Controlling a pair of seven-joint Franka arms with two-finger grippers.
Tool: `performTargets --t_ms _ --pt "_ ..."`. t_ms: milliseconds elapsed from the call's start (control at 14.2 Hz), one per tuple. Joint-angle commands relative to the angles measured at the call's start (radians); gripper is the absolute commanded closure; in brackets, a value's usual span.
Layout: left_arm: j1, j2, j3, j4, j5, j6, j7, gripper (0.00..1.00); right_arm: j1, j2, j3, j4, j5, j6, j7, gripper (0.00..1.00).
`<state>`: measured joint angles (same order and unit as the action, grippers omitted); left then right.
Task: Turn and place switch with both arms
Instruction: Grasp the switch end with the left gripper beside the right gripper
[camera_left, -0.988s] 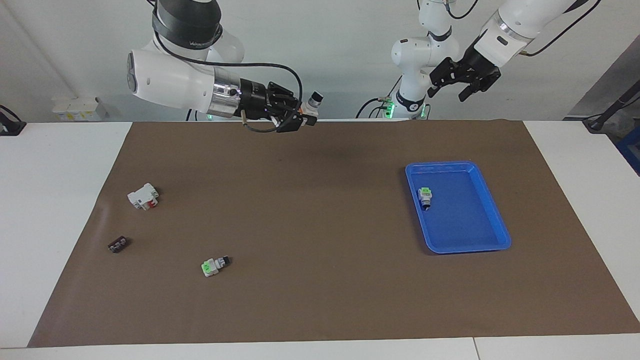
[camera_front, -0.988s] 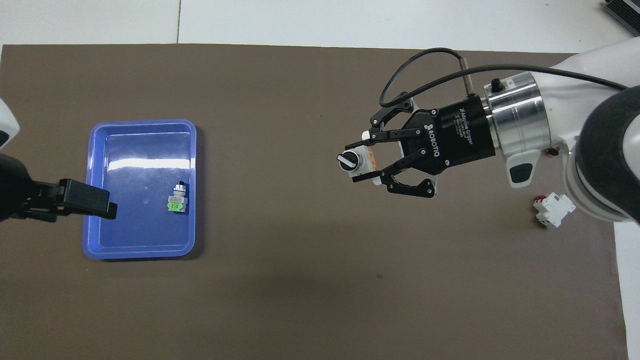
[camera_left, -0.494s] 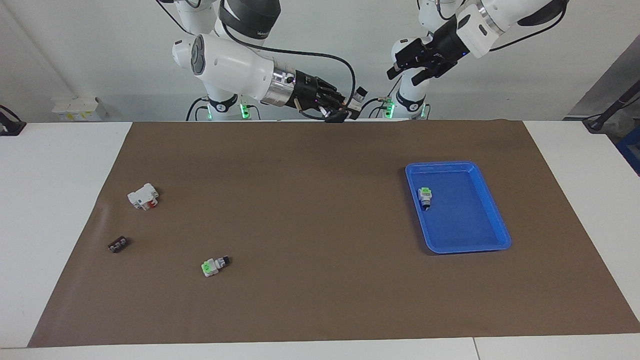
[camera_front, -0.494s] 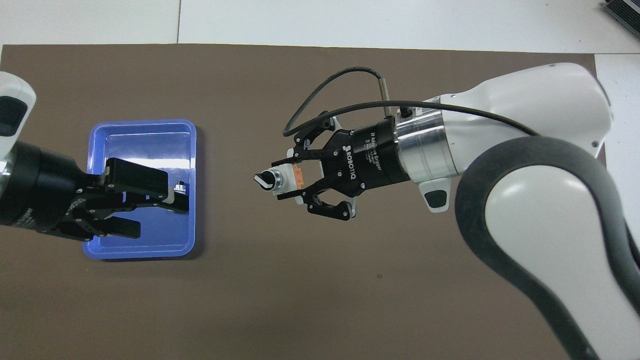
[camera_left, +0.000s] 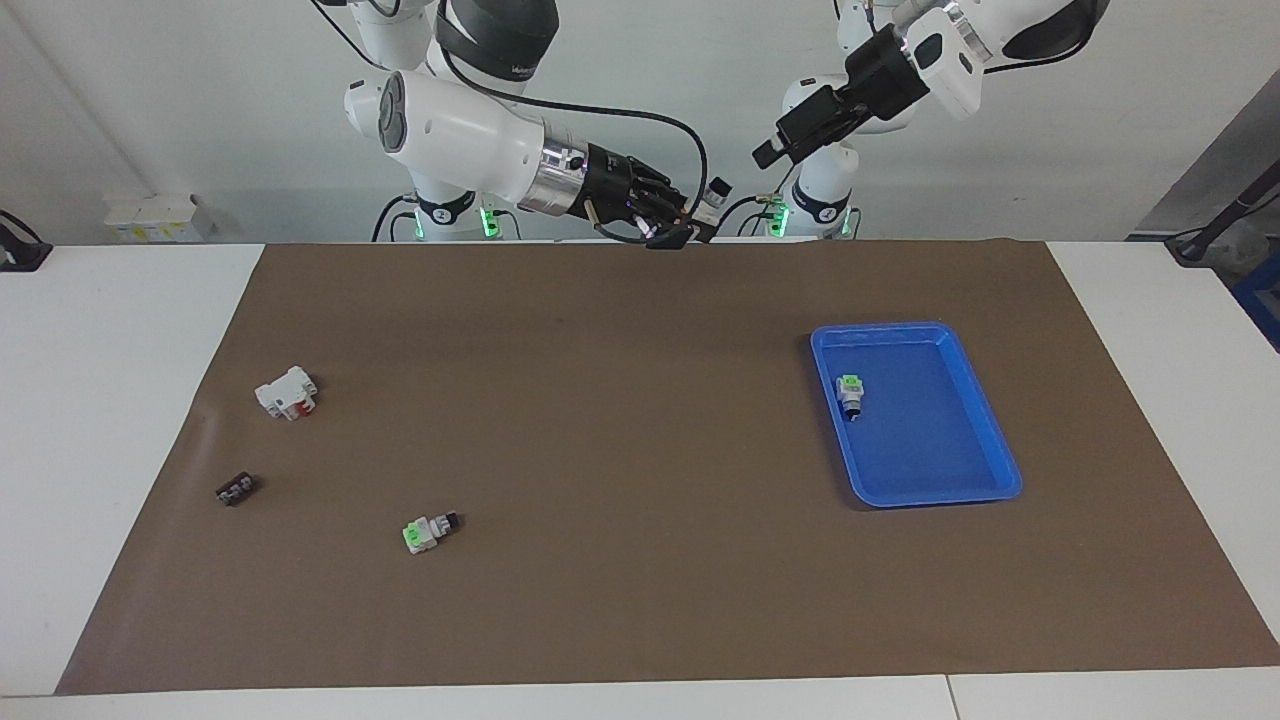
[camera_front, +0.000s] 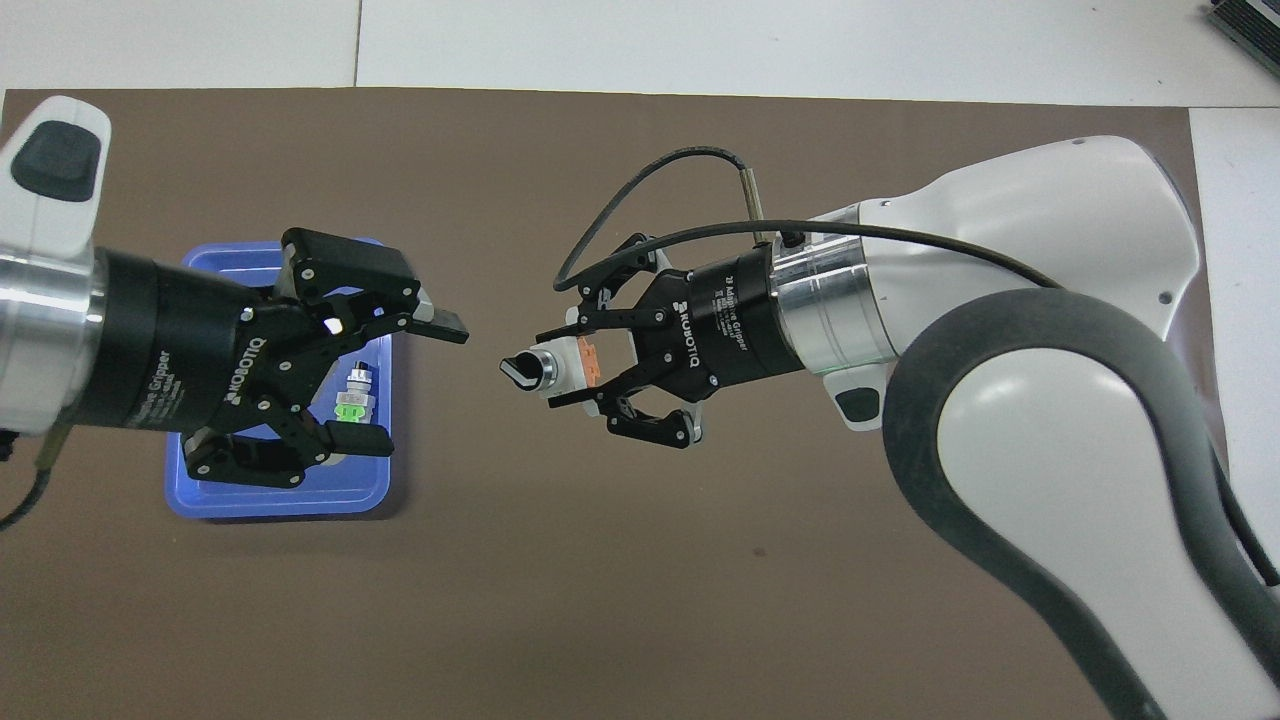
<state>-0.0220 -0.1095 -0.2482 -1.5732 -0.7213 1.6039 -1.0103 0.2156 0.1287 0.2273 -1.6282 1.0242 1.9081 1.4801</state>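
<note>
My right gripper (camera_front: 550, 367) is shut on the switch (camera_front: 562, 368), gripping its white body, with the orange block (camera_front: 590, 360) toward the palm. The black knob (camera_front: 520, 368) points at my left gripper. In the facing view the right gripper (camera_left: 695, 215) holds the switch (camera_left: 714, 192) high over the mat's edge by the robots. My left gripper (camera_front: 415, 385) is open, its fingers (camera_front: 440, 325) spread wide, facing the knob with a small gap between them. In the facing view the left gripper (camera_left: 768, 152) is raised slightly higher than the switch.
A blue tray (camera_left: 930, 480) at the left arm's end holds a green-ended switch (camera_left: 850, 392). At the right arm's end, another green-ended switch (camera_left: 428, 531), a white block with a red mark (camera_left: 286, 393) and a small black part (camera_left: 235, 489) lie on the brown mat.
My left gripper has swung in toward the held switch and now faces its knob. My right gripper has carried the switch toward the left arm and has nearly stopped.
</note>
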Motion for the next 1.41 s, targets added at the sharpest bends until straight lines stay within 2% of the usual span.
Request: performTargets --t_ms 0,71,141,212,706,776,918,1059,1341 --pt "-0.009 -0.035 -0.04 -0.07 -0.012 0.149 -0.137 0.05 0.008 -0.035 0.006 -0.039 -0.024 0.026 0.005 1.0" --pt "-0.009 -0.045 -0.054 -0.089 -0.01 0.186 -0.158 0.16 0.011 -0.035 0.006 -0.039 -0.024 0.038 0.011 1.0" --pt "-0.009 -0.059 -0.062 -0.118 -0.013 0.212 -0.157 0.55 0.025 -0.035 0.006 -0.041 -0.026 0.045 0.012 1.0" --pt "-0.015 -0.07 -0.071 -0.143 -0.015 0.24 -0.162 0.69 0.028 -0.037 0.006 -0.047 -0.027 0.046 0.012 1.0" --pt "-0.019 -0.084 -0.072 -0.165 -0.012 0.235 -0.189 0.71 0.028 -0.04 0.006 -0.05 -0.029 0.039 0.014 1.0" --pt "-0.019 -0.085 -0.072 -0.165 -0.012 0.235 -0.191 0.8 0.028 -0.04 0.006 -0.05 -0.03 0.039 0.014 1.0" --pt "-0.018 -0.085 -0.071 -0.165 -0.01 0.234 -0.197 0.86 0.028 -0.04 0.006 -0.05 -0.03 0.039 0.014 1.0" --pt "-0.016 -0.088 -0.071 -0.165 -0.006 0.232 -0.209 1.0 0.027 -0.04 0.006 -0.048 -0.03 0.035 0.014 1.0" --pt "-0.016 -0.09 -0.071 -0.165 0.002 0.231 -0.209 1.0 0.027 -0.04 0.006 -0.048 -0.03 0.034 0.014 1.0"
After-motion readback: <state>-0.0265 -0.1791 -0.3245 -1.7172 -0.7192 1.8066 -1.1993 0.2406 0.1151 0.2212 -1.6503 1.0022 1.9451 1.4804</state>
